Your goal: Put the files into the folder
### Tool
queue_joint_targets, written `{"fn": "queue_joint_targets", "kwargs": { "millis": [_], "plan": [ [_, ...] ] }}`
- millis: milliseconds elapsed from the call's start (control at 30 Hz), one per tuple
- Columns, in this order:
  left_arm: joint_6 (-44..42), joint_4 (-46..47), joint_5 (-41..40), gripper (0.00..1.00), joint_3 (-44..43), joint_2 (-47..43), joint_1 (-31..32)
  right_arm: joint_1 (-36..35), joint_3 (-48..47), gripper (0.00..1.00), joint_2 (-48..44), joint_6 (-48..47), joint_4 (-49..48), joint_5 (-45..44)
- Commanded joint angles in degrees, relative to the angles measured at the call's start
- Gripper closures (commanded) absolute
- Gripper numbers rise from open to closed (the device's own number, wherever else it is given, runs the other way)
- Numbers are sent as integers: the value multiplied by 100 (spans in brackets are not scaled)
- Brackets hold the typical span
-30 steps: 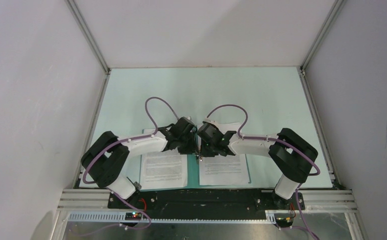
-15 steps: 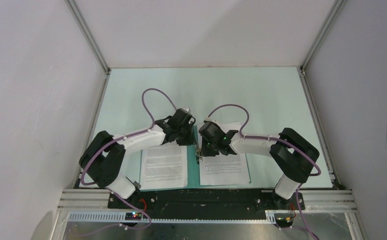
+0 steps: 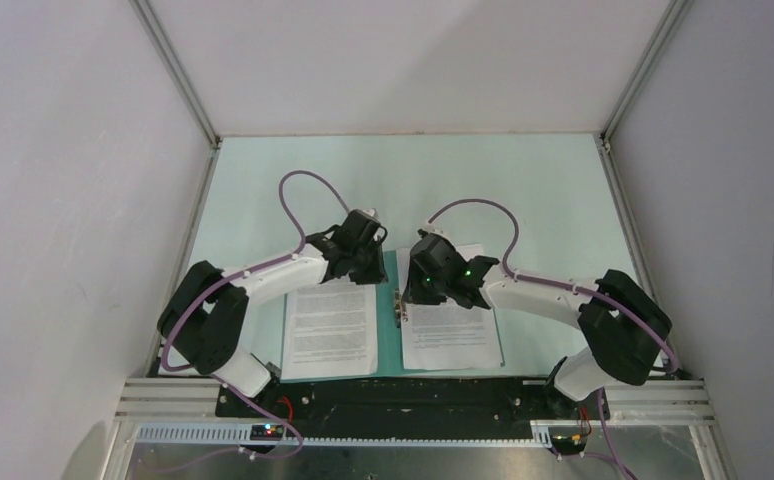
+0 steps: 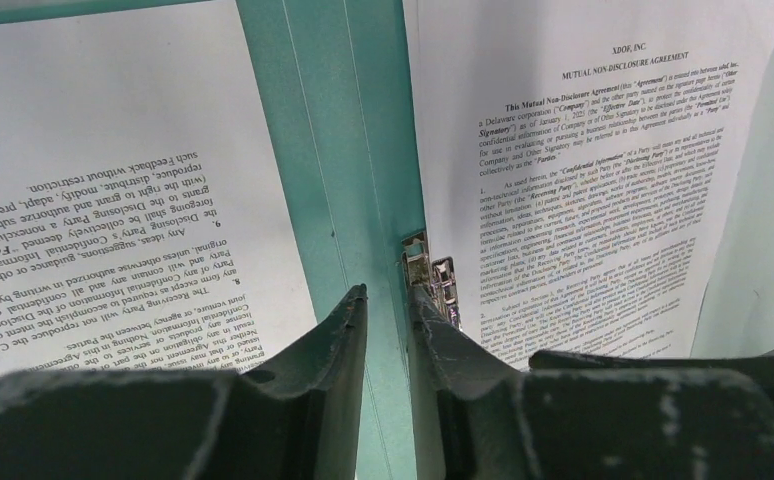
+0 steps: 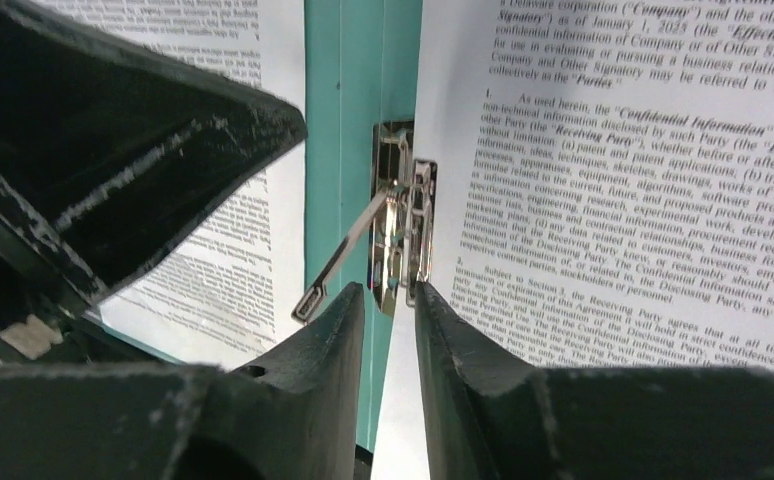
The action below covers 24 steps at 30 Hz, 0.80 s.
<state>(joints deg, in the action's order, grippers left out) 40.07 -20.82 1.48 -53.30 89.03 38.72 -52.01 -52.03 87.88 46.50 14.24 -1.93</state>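
Top external: folder (image 3: 387, 345) open at desk (image 3: 523, 200) near edge, left sheet (image 3: 329, 335) on one half, right sheet (image 3: 453, 338) by clip (image 5: 400, 225). Both jaws slightly apart, empty. We reckon clipping & closing not yet done.

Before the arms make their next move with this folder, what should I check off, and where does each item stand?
1. Folder open flat: ok.
2. Right sheet reaches the clip: ok.
3. Left sheet at the clip: not ok, it lies on the other cover.
4. Clip clamped shut: cannot tell.
5. Left gripper empty: ok.
6. Right gripper empty: ok.
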Motion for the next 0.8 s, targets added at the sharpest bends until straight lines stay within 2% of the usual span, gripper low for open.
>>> {"fn": "queue_joint_targets", "kwargs": {
  "millis": [0,167,433,767],
  "plan": [
    [-4,-8,-31,74,-84,-131,-75,-291,-279,68,-253,11,514,-514],
    [174,-4,-5,76,163,-315,-289,-670,-601,63,-246,33,994,-962],
    [237,4,19,76,353,-421,-406,-1004,-1015,60,-184,69,1255,-1601],
    [364,51,152,76,445,-389,-584,-1241,-1950,63,711,-240,1822,-1989]
  ]
}}
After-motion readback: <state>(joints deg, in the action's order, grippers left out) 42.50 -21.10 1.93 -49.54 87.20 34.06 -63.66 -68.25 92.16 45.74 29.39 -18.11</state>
